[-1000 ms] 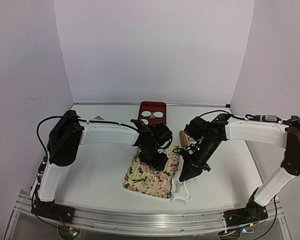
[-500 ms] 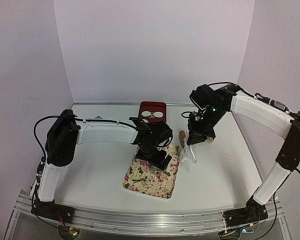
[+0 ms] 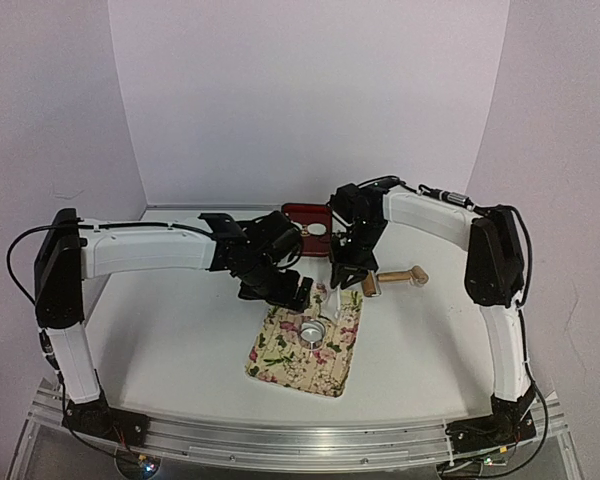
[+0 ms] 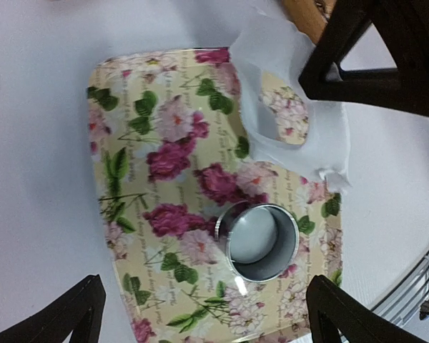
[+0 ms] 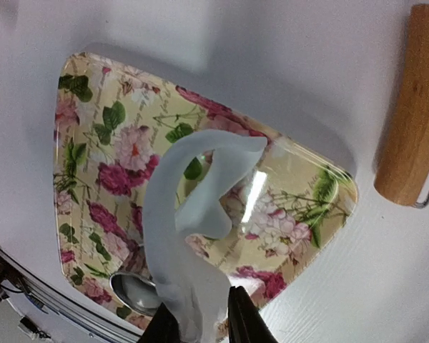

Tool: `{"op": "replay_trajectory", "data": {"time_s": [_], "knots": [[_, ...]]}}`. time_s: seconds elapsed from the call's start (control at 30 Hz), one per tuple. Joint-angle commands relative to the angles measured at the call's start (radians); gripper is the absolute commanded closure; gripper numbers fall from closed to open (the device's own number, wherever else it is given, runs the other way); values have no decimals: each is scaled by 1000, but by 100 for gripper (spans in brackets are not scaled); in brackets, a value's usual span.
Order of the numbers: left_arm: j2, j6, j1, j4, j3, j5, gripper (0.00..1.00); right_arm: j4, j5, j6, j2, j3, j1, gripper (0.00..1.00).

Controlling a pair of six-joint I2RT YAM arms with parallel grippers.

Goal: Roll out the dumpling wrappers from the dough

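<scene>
Dough [image 5: 179,236] hanging over the floral mat [image 4: 150,143]
My right fingers [image 5: 247,321] pinch the holed dough above the mat's corner by the rolling pin [image 5: 411,107]; my left fingers [image 4: 71,314] gape wide over the metal ring [image 4: 261,243].

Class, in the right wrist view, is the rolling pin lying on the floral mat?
No, the rolling pin lies on the white table, apart from the floral mat.

No lettering is legible anywhere; faint script on the floral mat [image 4: 164,214] is too small to read.
</scene>
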Motion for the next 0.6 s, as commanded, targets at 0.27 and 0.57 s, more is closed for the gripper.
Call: {"op": "replay_trajectory", "data": {"time_s": [0.27,0.57], "knots": [[-113,-122,172,220,-116,213,0,62,-155,-52,-1,45,13,29],[-29,-107,173,264,-71,277,0,195,-264,105,9,11,13,17]]}}
